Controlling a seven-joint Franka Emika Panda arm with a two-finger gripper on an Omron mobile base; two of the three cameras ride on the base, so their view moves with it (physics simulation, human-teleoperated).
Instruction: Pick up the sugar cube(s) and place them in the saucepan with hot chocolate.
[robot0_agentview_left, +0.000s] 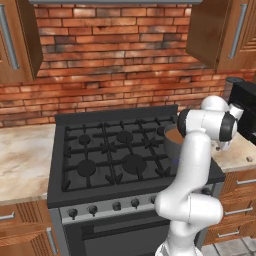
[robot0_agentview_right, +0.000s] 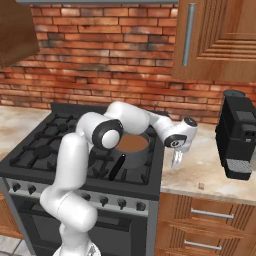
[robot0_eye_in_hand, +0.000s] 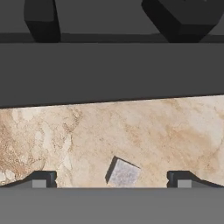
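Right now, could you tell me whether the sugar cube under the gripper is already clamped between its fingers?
No. In the hand view the sugar cube lies on the counter between the spread fingertips, touching neither.

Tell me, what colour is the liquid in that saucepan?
Brown; the saucepan on the stove shows it best in the right base view.
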